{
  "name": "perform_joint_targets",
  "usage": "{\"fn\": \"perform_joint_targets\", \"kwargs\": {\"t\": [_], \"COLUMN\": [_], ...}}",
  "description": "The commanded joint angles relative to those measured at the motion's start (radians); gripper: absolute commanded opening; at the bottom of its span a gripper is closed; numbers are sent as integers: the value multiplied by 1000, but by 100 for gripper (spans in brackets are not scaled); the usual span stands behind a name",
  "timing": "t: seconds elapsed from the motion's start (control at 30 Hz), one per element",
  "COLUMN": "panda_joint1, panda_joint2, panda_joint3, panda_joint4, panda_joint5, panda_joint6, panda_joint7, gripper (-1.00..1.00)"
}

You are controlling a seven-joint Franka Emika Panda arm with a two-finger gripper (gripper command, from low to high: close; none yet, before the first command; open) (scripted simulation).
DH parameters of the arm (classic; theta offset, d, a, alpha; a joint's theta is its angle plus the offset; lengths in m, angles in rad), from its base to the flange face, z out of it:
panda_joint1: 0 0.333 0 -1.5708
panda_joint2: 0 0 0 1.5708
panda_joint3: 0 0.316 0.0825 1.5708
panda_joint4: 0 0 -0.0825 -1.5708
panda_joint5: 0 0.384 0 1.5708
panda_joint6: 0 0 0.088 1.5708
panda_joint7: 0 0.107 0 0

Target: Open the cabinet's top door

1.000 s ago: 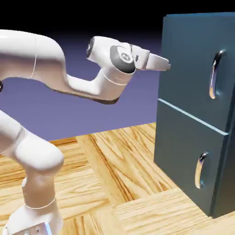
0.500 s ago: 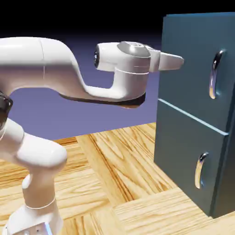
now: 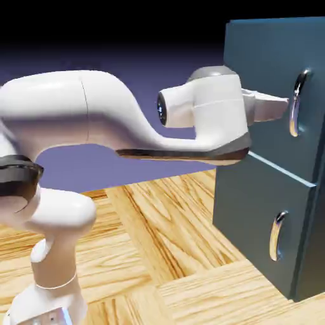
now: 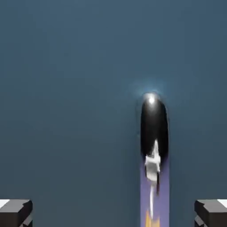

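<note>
End effector (image 3: 282,106), fingers spread and empty, sat level just short of the handle (image 3: 296,103) on the top door (image 3: 270,82) of the cabinet (image 3: 254,209); handle appeared off-centre between fingers, so closing risked a glancing, slipping grip.

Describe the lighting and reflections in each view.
Exterior view: top of the backdrop fades to black; soft highlights on the arm; the top door's handle gleams. Hand view: the top door fills the picture, evenly lit; the handle carries a bright glint and mirrors the scene.
</note>
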Motion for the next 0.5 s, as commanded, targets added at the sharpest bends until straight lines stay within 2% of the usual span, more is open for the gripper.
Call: {"fn": "perform_joint_targets", "kwargs": {"t": [0.0,0.07,0.27,0.3,0.47], "panda_joint1": [15,19,214,214,69], "panda_joint2": [-4,-5,46,46,71], "panda_joint3": [-17,-21,-152,-152,-53], "panda_joint4": [12,14,151,151,43], "panda_joint5": [-44,-53,-60,-60,-10], "panda_joint6": [1,1,-13,-13,-78], "panda_joint7": [33,40,42,42,49], "gripper": [0,0,0,-100,-100]}}
